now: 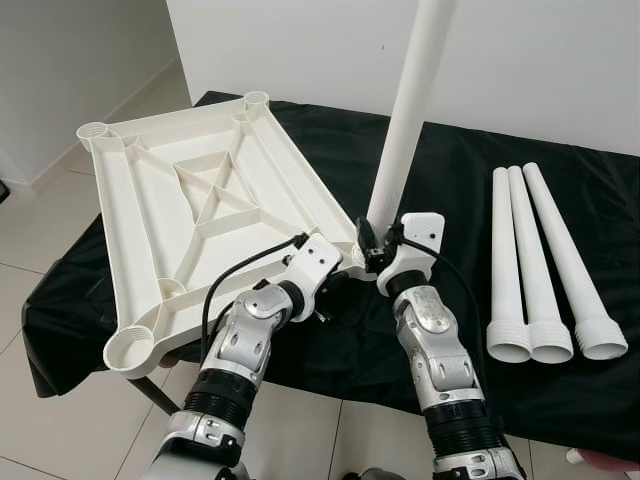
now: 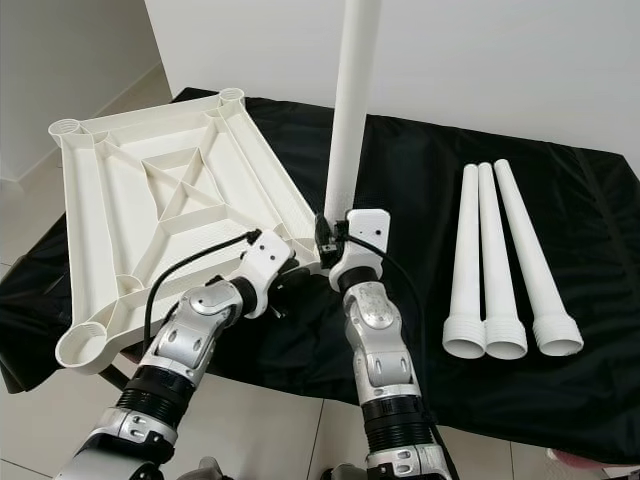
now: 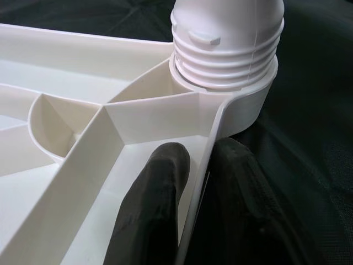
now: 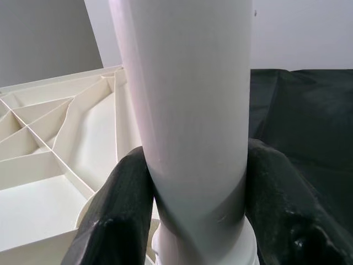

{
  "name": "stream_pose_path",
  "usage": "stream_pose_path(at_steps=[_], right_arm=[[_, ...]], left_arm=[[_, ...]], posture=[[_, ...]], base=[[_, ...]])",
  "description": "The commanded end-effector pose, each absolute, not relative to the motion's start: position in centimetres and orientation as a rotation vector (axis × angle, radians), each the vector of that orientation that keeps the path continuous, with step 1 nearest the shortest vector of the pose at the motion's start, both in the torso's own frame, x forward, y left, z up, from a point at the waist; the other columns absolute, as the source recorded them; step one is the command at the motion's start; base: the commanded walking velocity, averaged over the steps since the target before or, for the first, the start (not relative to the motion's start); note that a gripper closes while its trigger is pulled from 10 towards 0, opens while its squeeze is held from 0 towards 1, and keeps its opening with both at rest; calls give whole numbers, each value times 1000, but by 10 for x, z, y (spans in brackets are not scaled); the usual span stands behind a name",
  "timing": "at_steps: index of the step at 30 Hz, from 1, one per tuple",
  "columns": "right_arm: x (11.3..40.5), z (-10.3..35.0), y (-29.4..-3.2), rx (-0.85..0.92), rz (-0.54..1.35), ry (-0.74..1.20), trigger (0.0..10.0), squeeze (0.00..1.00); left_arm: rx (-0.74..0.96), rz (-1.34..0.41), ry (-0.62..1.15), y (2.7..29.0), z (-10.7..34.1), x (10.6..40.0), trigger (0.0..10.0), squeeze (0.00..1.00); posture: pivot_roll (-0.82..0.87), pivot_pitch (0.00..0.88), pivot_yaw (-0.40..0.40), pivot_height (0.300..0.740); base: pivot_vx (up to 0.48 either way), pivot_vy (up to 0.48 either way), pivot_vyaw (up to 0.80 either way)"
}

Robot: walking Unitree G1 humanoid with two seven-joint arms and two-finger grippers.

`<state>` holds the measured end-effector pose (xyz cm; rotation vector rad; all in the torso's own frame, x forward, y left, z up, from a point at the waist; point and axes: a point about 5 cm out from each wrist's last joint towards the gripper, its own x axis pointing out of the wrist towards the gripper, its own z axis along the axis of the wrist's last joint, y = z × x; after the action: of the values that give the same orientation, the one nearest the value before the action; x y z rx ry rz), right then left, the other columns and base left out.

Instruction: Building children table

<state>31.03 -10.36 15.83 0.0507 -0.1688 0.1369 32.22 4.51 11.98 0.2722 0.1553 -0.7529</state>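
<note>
A white plastic tabletop [image 1: 120, 190] lies upside down on the black-covered table, ribs facing up. One white leg [image 1: 405, 110] stands upright in the near right corner socket [image 3: 242, 105], its threaded end [image 3: 223, 55] partly sunk in. My right gripper [image 1: 375, 250] is shut on this leg just above the socket; the black fingers [image 4: 121, 204] press it from both sides. My left gripper [image 1: 335, 275] is shut on the tabletop's thin rim [image 3: 198, 182] right beside that socket, one finger inside the rim and one outside.
Three loose white legs [image 1: 535, 265] lie side by side on the black cloth [image 1: 460, 180] to my right, threaded ends toward me. The tabletop's other corner sockets [image 1: 130, 348] stand unfilled; that near left corner overhangs the table's edge above tiled floor [image 1: 60, 220]. A white wall stands behind.
</note>
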Motion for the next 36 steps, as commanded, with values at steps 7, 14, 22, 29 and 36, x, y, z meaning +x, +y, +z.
stream_pose_path(at_steps=[7,14,22,29,36], right_arm=[[305,165,-92,129,276,-208,10000,1000],[308,163,-100,98,332,-184,10000,1000],[314,160,-118,46,389,-170,10000,1000],[321,159,-134,3,548,-154,10000,1000],[323,167,-141,-19,754,-167,10000,0]], left_arm=[[289,-443,169,63,108,329,10000,0],[297,-474,171,63,106,326,10000,0],[327,-534,173,65,102,320,10000,0],[363,-650,145,65,106,313,10000,0],[406,-823,123,61,107,295,10000,0]], posture=[[-51,0,-9,740],[-51,0,-11,740],[-48,0,-13,740],[-49,0,-14,740],[-40,0,-17,740]], base=[[0,0,0],[0,0,0],[0,0,0],[0,0,0],[0,0,0]])
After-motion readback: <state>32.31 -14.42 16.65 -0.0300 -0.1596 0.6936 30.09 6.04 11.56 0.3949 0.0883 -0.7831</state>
